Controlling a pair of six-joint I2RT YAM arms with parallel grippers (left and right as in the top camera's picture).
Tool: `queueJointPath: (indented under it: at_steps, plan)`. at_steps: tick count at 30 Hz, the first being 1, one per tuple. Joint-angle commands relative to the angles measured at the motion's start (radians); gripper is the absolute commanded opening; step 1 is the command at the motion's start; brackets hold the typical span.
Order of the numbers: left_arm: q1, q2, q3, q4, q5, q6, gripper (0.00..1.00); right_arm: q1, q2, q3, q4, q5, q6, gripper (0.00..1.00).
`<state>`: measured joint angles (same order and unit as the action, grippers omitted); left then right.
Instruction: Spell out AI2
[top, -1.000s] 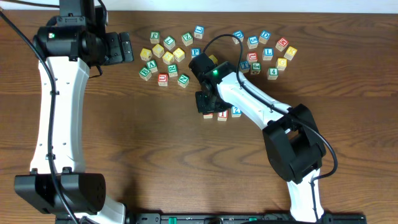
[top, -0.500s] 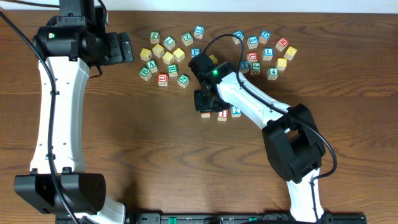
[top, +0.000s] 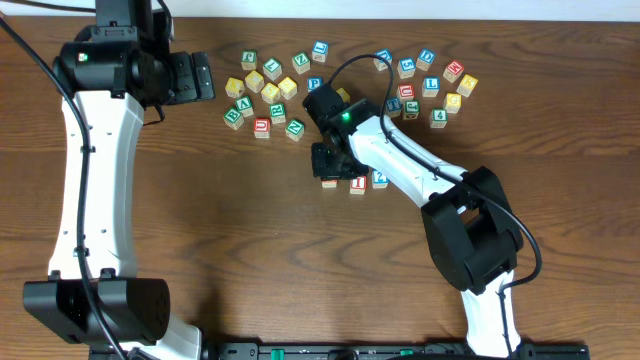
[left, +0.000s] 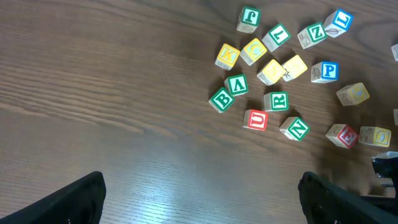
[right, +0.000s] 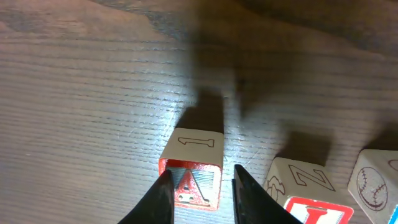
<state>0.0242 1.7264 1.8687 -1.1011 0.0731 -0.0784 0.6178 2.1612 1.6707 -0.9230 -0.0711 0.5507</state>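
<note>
The right gripper (right: 203, 176) is part open over the red A cube (right: 189, 182) near the counter's middle, just beside the red I cube (right: 317, 211), with the blue 2 cube (top: 379, 179) beyond, likely so the row reads AI2.

Overhead, the desk (top: 250, 250) was evenly and fairly brightly lit, sharp throughout, with soft shadows beside the arms. In the left wrist view a pale sheen crossed the wood, and the fingers (left: 68, 199) of the left hand (left: 200, 199) were dark blurs. In the right wrist view glare whitened the grain left of the red A cube (right: 189, 168), shadow filled the upper right, and the right hand (right: 200, 190) showed soft-edged.
</note>
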Motion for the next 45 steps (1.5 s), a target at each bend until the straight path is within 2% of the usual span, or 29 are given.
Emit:
queueJointPath:
  at_steps: [1,7,17,23,26,45]
  plan:
    - [0.002,0.003,0.000,-0.004,-0.002,-0.009,0.98,-0.019,-0.008,0.024,-0.011,0.012,-0.021,0.27]
    - [0.002,0.003,0.000,-0.004,-0.002,-0.008,0.97,-0.061,-0.097,0.032,-0.063,0.012,-0.059,0.29]
    - [0.002,0.003,0.000,-0.004,-0.002,-0.009,0.98,-0.119,-0.108,0.031,-0.218,0.003,-0.106,0.27]
    - [0.002,0.003,0.000,-0.004,-0.002,-0.008,0.98,-0.122,-0.108,0.018,-0.271,0.051,-0.103,0.11]
    - [0.003,0.003,0.000,-0.004,-0.002,-0.009,0.98,-0.122,-0.108,-0.003,-0.266,0.054,-0.102,0.06]
    - [0.002,0.003,0.000,-0.004,-0.002,-0.009,0.98,-0.119,-0.108,-0.192,-0.069,-0.024,-0.084,0.03]
